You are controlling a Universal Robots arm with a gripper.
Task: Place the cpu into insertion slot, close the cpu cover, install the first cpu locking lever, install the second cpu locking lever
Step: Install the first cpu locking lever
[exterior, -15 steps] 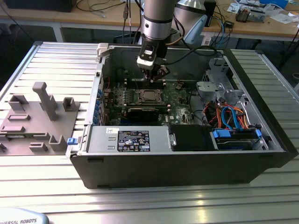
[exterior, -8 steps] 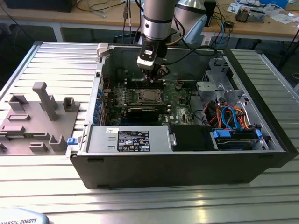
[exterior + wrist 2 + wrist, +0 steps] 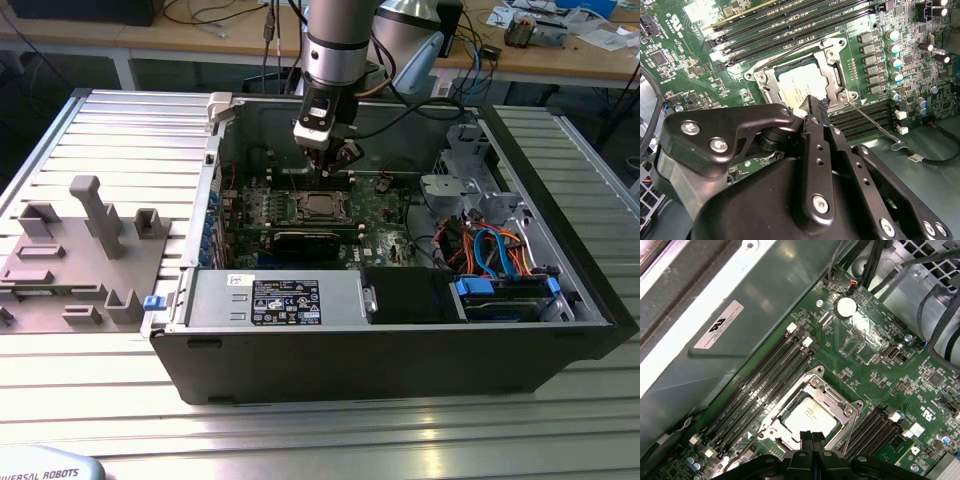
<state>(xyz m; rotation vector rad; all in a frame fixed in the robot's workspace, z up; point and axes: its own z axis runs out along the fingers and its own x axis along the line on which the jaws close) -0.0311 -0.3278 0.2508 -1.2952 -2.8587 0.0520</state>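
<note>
arm (image 3: 335,40): hung from above into the open computer case (image 3: 400,350), wrist over the green board (image 3: 880,340).
gripper (image 3: 338,158): sat low over the socket area, near the case's far wall in the exterior view.
pincer state: narrow, fingertips (image 3: 806,436) pressed side by side, nothing seen between them.
tip position: right over the cpu cover (image 3: 832,67); could not tell whether touching or just clear.
cpu (image 3: 807,417): lay flat inside the insertion slot (image 3: 762,82), silver top showing through the cover's window.
cpu cover: lay down flat over the slot, framing the chip on all sides seen.
lever A (image 3: 875,122): thin wire rod, ran out from the socket corner across the black memory slots (image 3: 765,372), hooked end over the grey case floor, well clear of the socket.
lever B (image 3: 785,52): thin wire along the socket side next to the long memory slots; could not tell whether hooked under its catch.
board extras: round coin cell (image 3: 844,306) near the far board edge, apart from the socket.
case: sat on a ribbed metal table (image 3: 300,430); labelled power supply (image 3: 270,300) along the near wall, blue cables (image 3: 500,250) toward the exterior view's right.
table extras: grey moulded fixture (image 3: 70,250) at the exterior view's left, beside the case.
</note>
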